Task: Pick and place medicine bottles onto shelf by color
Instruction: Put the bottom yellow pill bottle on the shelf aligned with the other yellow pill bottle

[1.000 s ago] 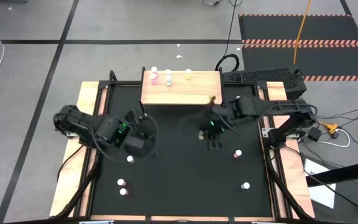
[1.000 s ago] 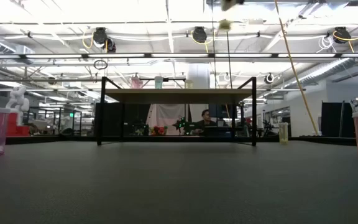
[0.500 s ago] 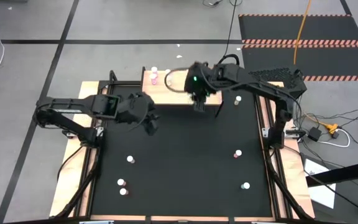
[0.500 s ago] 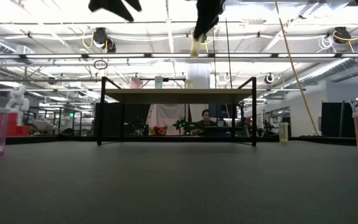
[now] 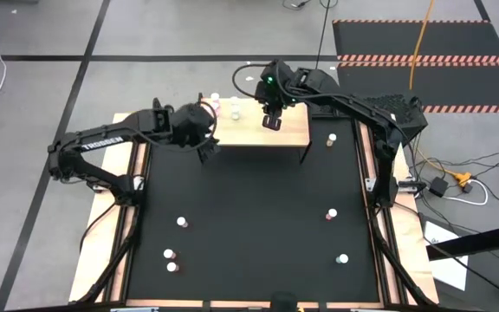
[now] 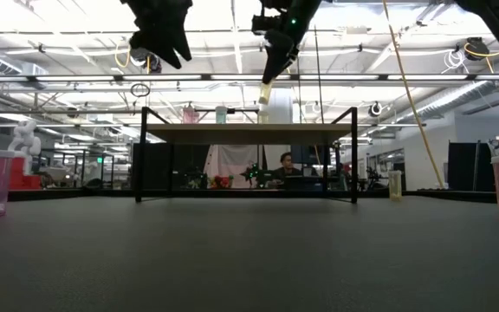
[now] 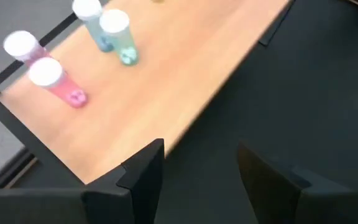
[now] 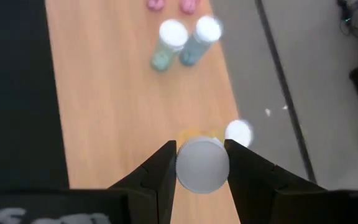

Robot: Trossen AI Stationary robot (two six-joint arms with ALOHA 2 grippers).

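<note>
The shelf (image 5: 286, 130) stands at the table's far edge. On its left part stand two pink medicine bottles (image 7: 58, 84) and two pale blue ones (image 7: 117, 37). A yellow one (image 8: 238, 132) stands farther right. My right gripper (image 5: 273, 120) hangs above the shelf's middle, shut on a pale yellow bottle (image 6: 265, 94). My left gripper (image 7: 197, 180) is open with nothing in it, over the near left corner of the shelf (image 5: 206, 149). Several more bottles stand on the black mat, such as a pink one (image 5: 331, 213). My right gripper pinches the yellow bottle at its white cap end (image 8: 202, 165) between its two fingers. The fingers slant down from above. The bottle hangs below them, a little tilted, clear of the shelf top (image 6: 249, 133).
Loose bottles stand at the mat's near left (image 5: 170, 256), left middle (image 5: 181, 222), near right (image 5: 342, 258) and right of the shelf (image 5: 331, 139). Wooden side strips (image 5: 102, 234) border the mat. The right half of the shelf top is bare.
Both arms have swung toward the table's far edge. My right gripper has carried the yellow bottle from over the mat's middle to above the shelf. My left gripper has gone from the mat's left side to the shelf's near left corner, still open.
</note>
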